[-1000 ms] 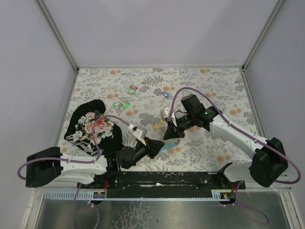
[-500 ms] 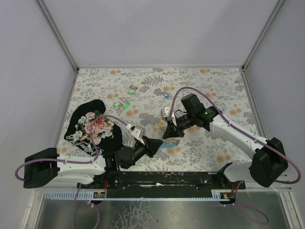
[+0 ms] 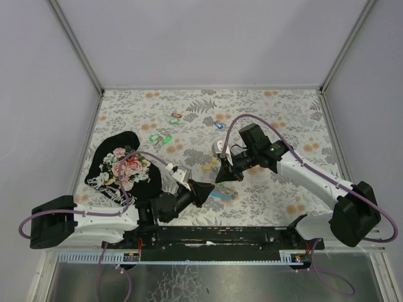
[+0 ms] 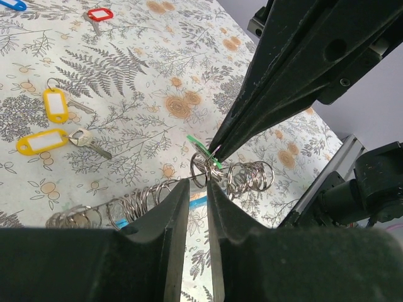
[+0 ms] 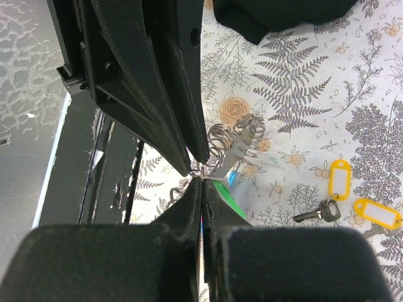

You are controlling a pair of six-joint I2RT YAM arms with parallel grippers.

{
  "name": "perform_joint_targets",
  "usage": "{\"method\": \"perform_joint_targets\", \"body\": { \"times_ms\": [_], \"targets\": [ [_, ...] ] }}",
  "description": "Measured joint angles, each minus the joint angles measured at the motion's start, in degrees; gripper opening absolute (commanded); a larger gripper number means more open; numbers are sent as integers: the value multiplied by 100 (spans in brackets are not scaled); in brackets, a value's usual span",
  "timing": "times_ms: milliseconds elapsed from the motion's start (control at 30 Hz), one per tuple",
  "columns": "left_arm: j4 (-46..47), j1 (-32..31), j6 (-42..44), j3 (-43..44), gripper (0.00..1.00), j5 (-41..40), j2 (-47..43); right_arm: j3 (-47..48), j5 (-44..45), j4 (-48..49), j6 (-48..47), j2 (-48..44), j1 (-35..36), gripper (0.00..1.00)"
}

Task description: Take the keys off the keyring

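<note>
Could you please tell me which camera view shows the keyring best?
The left wrist view: the keyring appears there as a long row of metal split rings, individually distinguishable. The right wrist view shows only a short coil of it; the top view shows just a small grey-blue streak.

Right fingers [image 5: 181, 219] tight together on a green key tag [image 5: 221, 190], coiled metal rings [image 5: 228, 139] just beyond, yellow tags [image 5: 340, 177] aside.

Robot lab cell, plain walls [image 3: 208, 44], metal frame [image 3: 77, 47], floral-covered table [image 3: 277, 110]
</note>
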Motion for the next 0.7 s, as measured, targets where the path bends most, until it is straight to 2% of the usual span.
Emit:
{"method": "perform_joint_targets", "body": {
  "times_ms": [700],
  "targets": [
    [7,0,144,63,16,35,264,-57,122,269,323,0,0,0]
  ]
}}
